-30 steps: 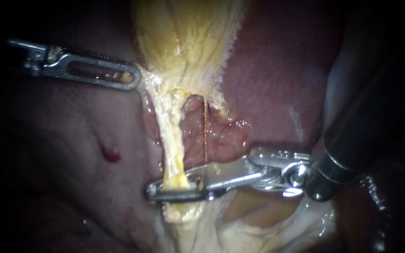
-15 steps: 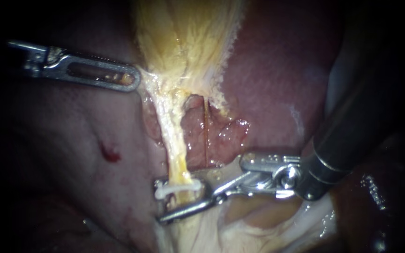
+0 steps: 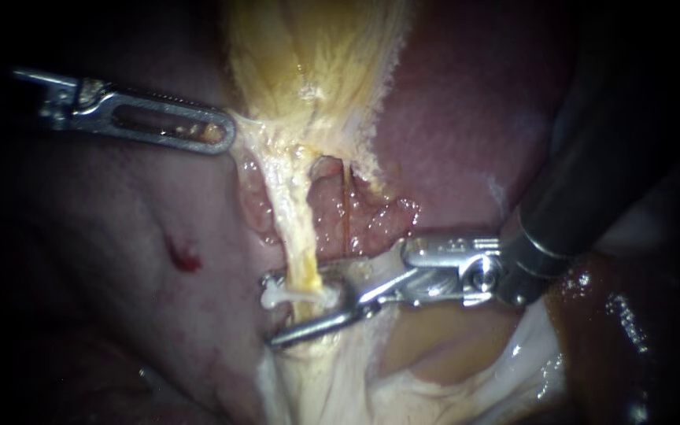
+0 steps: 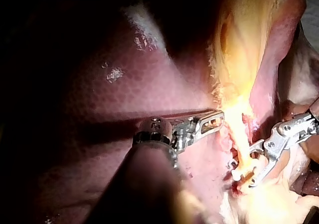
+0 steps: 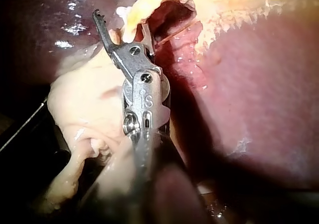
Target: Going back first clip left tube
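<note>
Retreat step judged in hand: white clip [image 3: 297,297] is seated on yellow left tube [image 3: 297,228]; right instrument [image 3: 269,309] claw is spread, to be withdrawn straight; left instrument [image 3: 226,132] claw is pinched on pale yellow gallbladder [image 3: 316,55].

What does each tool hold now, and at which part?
Left tool grips the gallbladder's narrow end. Right tool, open around the clipped tube, holds nothing.

The liver [image 3: 120,236] fills the backdrop, pinkish-brown and wet, lit brightest at the centre and fading to black toward the left edge; a small red spot [image 3: 185,260] marks its left side.
</note>
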You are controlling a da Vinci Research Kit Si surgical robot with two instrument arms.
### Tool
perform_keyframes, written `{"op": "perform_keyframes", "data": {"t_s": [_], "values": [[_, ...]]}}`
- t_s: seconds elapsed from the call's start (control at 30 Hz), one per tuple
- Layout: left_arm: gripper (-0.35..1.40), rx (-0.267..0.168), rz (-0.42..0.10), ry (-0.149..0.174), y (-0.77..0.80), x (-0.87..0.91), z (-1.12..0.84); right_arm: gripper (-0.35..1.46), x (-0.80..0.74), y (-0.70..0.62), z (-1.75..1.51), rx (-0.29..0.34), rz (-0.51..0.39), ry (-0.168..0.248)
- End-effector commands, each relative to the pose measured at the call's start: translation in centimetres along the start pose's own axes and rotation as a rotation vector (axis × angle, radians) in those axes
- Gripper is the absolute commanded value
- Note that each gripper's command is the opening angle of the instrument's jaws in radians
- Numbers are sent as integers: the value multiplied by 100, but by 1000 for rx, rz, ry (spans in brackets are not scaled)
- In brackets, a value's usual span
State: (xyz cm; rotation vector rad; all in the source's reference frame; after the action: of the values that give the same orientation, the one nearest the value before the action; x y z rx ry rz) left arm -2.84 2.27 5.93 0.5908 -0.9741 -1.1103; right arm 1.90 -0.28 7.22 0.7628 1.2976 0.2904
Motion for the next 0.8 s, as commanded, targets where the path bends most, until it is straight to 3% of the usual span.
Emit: {"op": "perform_keyframes", "data": {"t_s": [0.03,0.3,0.5,0.8], "values": [[-35,-1,0,0,0,0,0,50,0,1,-2,-4,-4,1],[-35,0,0,0,0,0,-1,50,0,-4,-20,-16,-66,3],[-35,3,0,2,0,1,-1,50,10,-13,-54,-37,-122,13],[-35,3,1,2,0,1,-2,50,31,-28,-115,-85,-170,-12]]}}
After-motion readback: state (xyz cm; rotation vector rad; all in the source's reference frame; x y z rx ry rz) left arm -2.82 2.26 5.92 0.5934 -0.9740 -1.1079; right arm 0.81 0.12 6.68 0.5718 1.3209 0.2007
